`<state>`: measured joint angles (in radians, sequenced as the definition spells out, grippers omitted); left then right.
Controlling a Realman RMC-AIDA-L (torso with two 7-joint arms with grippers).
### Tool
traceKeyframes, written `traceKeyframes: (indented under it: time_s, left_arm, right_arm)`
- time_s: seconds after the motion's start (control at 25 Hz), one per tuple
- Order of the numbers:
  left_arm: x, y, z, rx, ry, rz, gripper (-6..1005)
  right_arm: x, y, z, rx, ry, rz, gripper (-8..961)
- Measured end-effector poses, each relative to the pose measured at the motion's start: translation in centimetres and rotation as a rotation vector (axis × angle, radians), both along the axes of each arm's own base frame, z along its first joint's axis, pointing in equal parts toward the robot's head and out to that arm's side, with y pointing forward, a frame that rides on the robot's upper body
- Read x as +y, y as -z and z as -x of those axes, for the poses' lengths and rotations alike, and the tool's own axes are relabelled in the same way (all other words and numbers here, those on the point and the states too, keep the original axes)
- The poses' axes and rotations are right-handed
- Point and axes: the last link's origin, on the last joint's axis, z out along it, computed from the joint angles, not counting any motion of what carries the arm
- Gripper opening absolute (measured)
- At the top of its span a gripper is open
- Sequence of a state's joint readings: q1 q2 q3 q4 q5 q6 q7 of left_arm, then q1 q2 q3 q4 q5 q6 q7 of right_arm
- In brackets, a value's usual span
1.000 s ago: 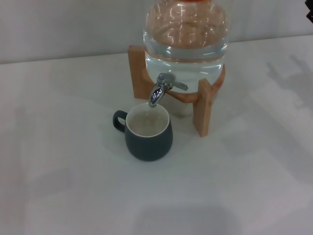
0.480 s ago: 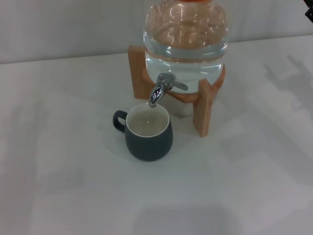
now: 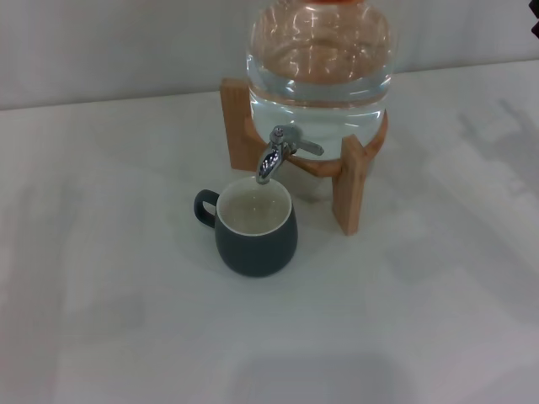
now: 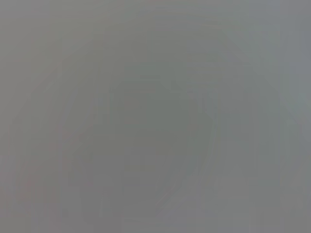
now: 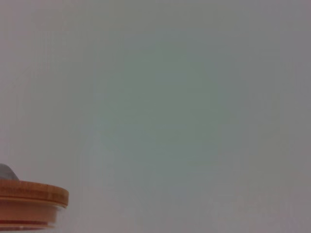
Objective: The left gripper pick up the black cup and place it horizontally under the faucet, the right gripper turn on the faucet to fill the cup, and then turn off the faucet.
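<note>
The left wrist view is showing only blank grey, while the head view is showing the cup (image 3: 255,231) standing upright on the desk (image 3: 109,295), handle pointing left, its mouth sitting directly under the faucet (image 3: 278,153). The faucet is projecting from a clear jar (image 3: 320,59) resting on a wooden stand (image 3: 347,189). The right wrist view alone is catching a wooden lid (image 5: 30,204). Neither end effector is appearing, so its position relative to the cup cannot be told.

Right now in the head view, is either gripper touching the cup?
No: the black cup stands alone under the faucet, with no gripper near it.
</note>
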<state>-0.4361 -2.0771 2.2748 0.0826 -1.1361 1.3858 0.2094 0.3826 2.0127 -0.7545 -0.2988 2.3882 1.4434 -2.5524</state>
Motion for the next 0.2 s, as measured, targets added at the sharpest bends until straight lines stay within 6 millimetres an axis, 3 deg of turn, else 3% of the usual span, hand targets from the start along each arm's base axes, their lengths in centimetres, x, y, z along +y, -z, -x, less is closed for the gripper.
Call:
traceKeyframes:
  time_s: [0.2]
  left_arm:
    - [-0.48,-0.22,0.48,-0.053,0.000,-0.009,879]
  right_arm:
    - [-0.32,0.17,-0.18,0.005,0.002,0.000,840]
